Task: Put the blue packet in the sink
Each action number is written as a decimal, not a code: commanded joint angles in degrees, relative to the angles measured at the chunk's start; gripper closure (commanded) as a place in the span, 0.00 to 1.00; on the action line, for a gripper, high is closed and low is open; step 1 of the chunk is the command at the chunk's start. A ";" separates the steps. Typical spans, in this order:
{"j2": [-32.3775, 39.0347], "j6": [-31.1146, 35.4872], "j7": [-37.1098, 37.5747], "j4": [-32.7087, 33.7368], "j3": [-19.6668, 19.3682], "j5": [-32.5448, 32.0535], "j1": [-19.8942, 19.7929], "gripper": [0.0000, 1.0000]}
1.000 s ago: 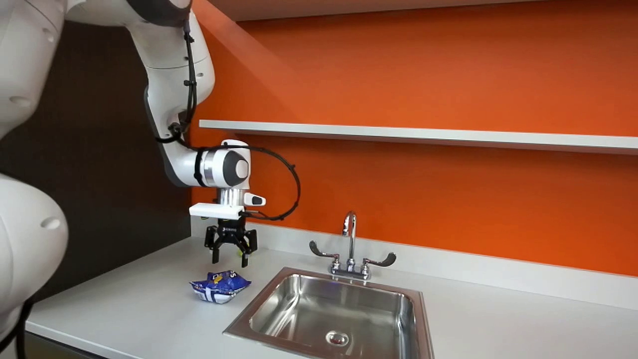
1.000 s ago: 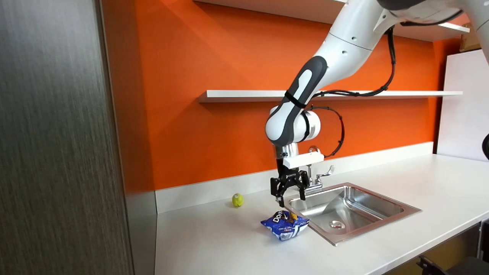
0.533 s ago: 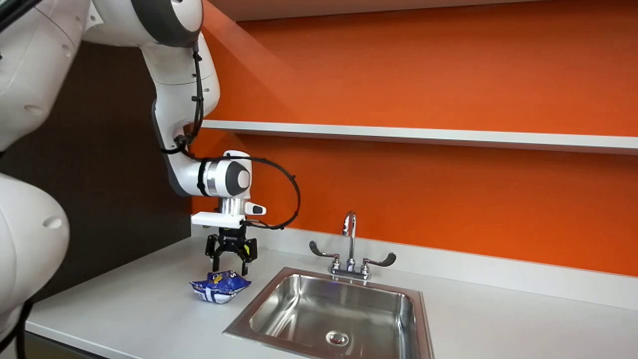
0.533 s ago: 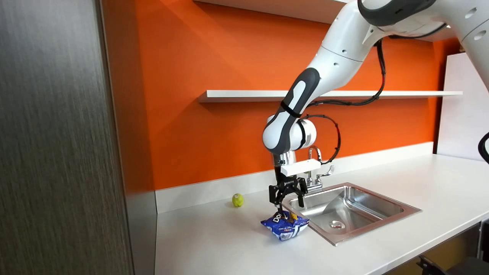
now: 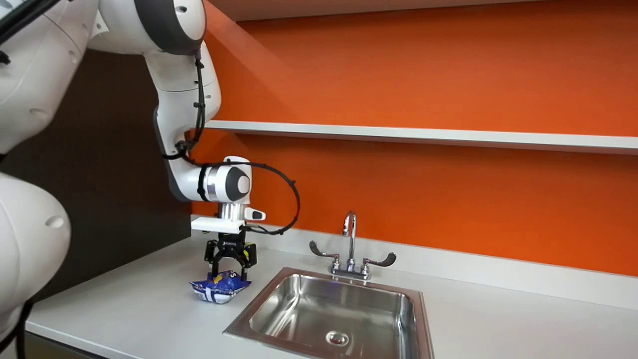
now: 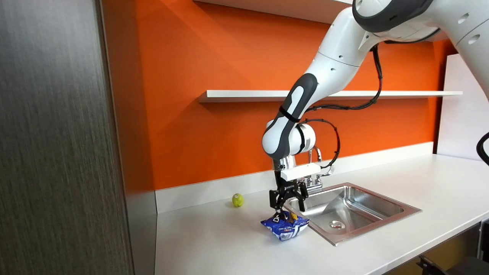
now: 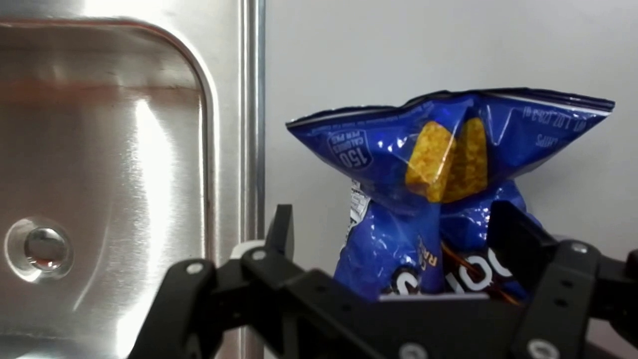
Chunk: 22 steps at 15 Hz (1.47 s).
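Blue packet (image 7: 428,204) lies on the counter (image 6: 214,244) beneath the gripper (image 5: 229,275). Beside the gripper, the sink (image 7: 229,99) is cut off in the wrist view; in an exterior view the gripper hides some of its rim (image 6: 376,224). The fingers (image 7: 281,232) are spread apart, the gripper's body masking packet lettering; whether one finger touches the packet is hard to tell. Off from the gripper sits a small yellow-green ball (image 6: 237,200).

My wrist view looks down, close over the packet (image 7: 423,202). Both exterior views look from farther back, face the wall (image 5: 423,194) and share the sink (image 6: 351,209).
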 commanded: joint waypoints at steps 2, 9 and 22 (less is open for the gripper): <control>0.74 -0.90 1.73 1.30 -0.74 -0.47 0.96 0.00; 1.08 -0.80 1.60 1.32 -0.87 -0.55 0.94 0.67; -0.87 -1.54 2.09 2.60 -1.74 -1.19 1.15 1.00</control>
